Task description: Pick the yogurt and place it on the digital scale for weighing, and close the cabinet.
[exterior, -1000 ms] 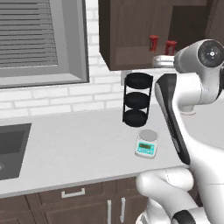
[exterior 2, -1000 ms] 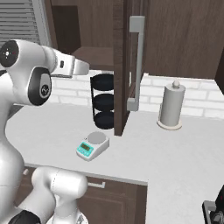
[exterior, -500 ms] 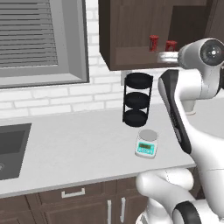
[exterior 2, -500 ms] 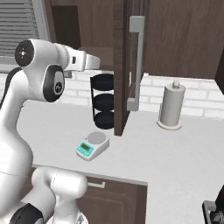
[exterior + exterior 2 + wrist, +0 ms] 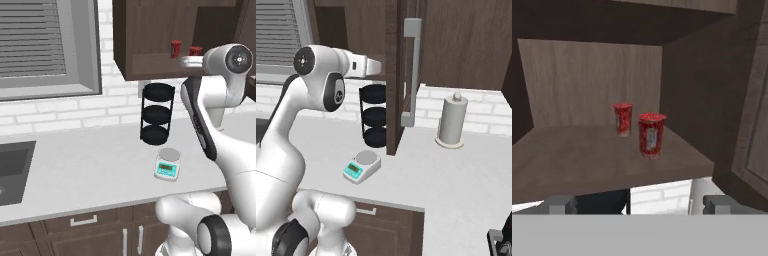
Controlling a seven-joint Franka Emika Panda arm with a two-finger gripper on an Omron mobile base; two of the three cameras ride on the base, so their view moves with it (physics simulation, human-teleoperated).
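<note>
The gripper [image 5: 632, 202] was raised to the level of the open cabinet [image 5: 145, 40] shelf and pointed into it. Its fingers stood spread wide apart and held nothing.

Two near-identical red cups stood upright on the shelf, straight ahead of the gripper and beyond its fingertips. In the hand view, the nearer cup [image 5: 651, 135] stood slightly right of the midline between the fingers. The farther cup [image 5: 623, 119] stood behind it and slightly left. The two cups were apart, not touching. Each cup's long axis was vertical, so a level approach between the fingers appeared suitable. Which cup was the yogurt could not be determined from these views; their labels were too small to read.

The scale [image 5: 167, 164] lay on the counter [image 5: 75, 170] below, just in front of a black three-tier rack [image 5: 156, 113], with its plate bare. The cabinet door [image 5: 396, 75] stood open, edge-on in the right base view, and partly hid the shelf there. A paper towel roll [image 5: 451, 122] stood to the right.
</note>
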